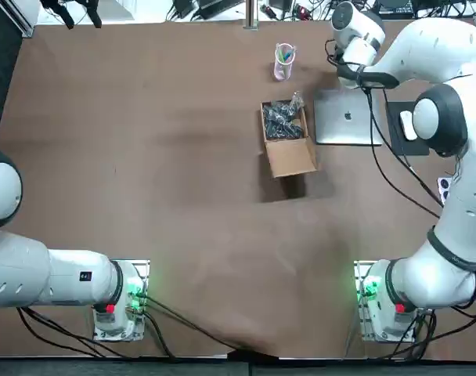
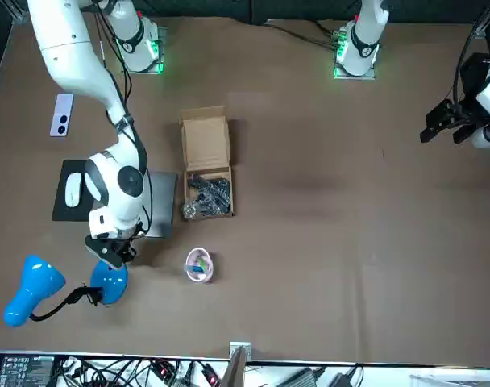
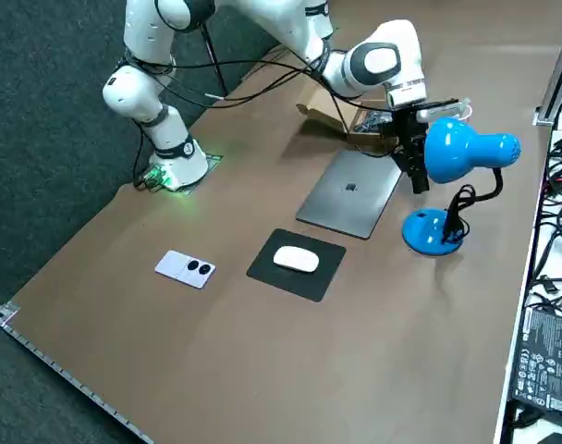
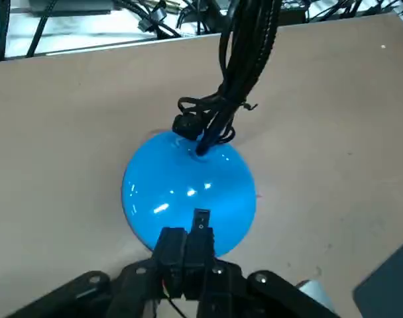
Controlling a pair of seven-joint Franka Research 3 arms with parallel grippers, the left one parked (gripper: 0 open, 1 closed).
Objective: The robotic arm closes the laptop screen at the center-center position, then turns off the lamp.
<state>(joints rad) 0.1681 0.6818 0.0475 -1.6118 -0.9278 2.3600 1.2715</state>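
The silver laptop [image 1: 347, 117] [image 3: 350, 192] lies closed and flat on the brown table. The blue lamp stands just beyond it, with its round base [image 2: 110, 280] [image 3: 431, 231] [image 4: 188, 189] on the table and its head [image 2: 31, 290] [image 3: 466, 148] bent out to the side. My right gripper [image 4: 188, 244] [image 2: 116, 251] [image 3: 415, 176] hangs directly over the near edge of the lamp base, shut with nothing held. Its tips sit right by the small black switch [image 4: 201, 218] on the base. The top view does not show the lamp.
An open cardboard box [image 1: 285, 133] [image 2: 206, 173] of dark parts sits beside the laptop. A pink cup [image 1: 284, 61] [image 2: 198, 264] holds pens near the far edge. A white mouse [image 2: 73, 189] [image 3: 296, 260] rests on a black pad, and a white phone [image 2: 61, 114] [image 3: 186, 268] lies nearby.
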